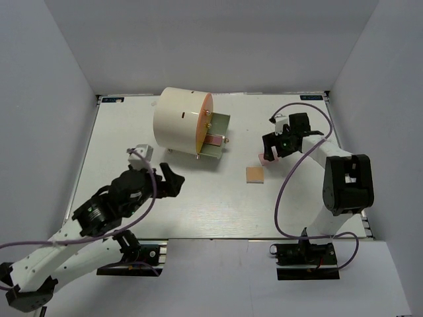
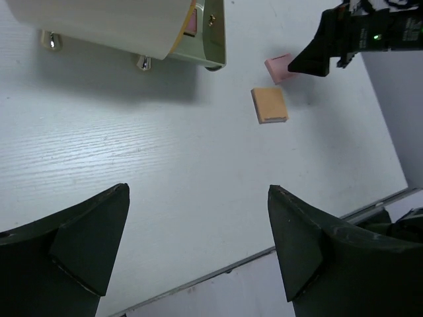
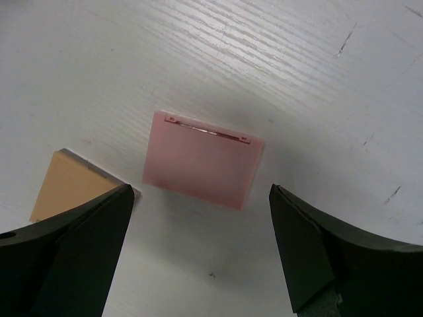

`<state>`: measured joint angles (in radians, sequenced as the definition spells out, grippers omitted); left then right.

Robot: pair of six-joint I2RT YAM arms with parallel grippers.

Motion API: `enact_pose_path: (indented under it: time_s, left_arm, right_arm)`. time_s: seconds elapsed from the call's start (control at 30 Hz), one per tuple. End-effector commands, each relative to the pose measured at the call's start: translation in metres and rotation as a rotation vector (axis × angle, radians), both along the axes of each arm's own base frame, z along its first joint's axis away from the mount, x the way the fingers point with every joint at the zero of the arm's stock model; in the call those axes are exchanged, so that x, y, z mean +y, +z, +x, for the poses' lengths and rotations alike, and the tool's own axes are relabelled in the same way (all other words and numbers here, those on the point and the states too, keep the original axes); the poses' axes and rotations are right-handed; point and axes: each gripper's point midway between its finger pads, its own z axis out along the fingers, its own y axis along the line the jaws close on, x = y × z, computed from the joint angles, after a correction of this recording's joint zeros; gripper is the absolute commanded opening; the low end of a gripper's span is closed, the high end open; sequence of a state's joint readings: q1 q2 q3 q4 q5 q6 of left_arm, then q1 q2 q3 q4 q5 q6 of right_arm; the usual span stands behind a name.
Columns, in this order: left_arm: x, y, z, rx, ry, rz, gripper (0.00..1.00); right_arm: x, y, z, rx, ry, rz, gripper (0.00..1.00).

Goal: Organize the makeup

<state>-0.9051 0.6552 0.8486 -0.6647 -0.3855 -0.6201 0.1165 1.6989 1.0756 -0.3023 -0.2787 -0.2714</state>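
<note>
Square (image 3: 203, 160) — flat, matte pink, tan slab (image 3: 69, 188) beside

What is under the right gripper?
A pink square lies flat on the white table, under the open right gripper. A tan square beside it is partly hidden by the gripper.

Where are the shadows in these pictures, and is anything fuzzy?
Top external: light is even, with faint shadow beside the cream cylinder. Left wrist: a grey shadow lies on the table under that cylinder; the left gripper looks dark and soft-edged. Right wrist: the pink square is sharp, with soft shadow along its lower edge.
</note>
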Motion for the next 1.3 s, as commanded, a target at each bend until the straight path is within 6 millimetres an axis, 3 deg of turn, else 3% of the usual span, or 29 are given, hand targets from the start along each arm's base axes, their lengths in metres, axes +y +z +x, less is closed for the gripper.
enact_pose_path:
  time_s: [0.0,0.4,0.93,1.0,1.13,1.2,1.27]
  left_arm:
    - [0.021,-0.013,-0.015,0.046,0.049,-0.033,0.95]
    - [0.029,-0.025,-0.028,0.057,0.026,-0.027,0.96]
    - [0.035,-0.023,-0.029,0.037,0.045,-0.059,0.98]
    - [0.036,-0.022,-0.029,0.034,0.046,-0.062,0.98]
    - [0.036,-0.022,-0.029,0.033,0.049,-0.064,0.98]
    - [0.036,-0.023,-0.029,0.032,0.051,-0.064,0.98]
    - [0.036,-0.023,-0.029,0.033,0.051,-0.062,0.98]
  right_arm:
    - [0.003,0.005,0.022,-0.047,-0.056,-0.053,0.89]
    - [0.02,-0.014,0.024,-0.006,-0.056,-0.111,0.89]
    - [0.008,-0.042,0.013,0.027,-0.078,-0.238,0.89]
    - [0.008,-0.043,0.014,0.024,-0.075,-0.24,0.82]
    - [0.013,-0.04,0.014,0.021,-0.052,-0.232,0.44]
    - [0.014,-0.035,0.015,0.014,-0.044,-0.228,0.36]
    - [0.023,-0.02,0.02,-0.018,-0.013,-0.192,0.35]
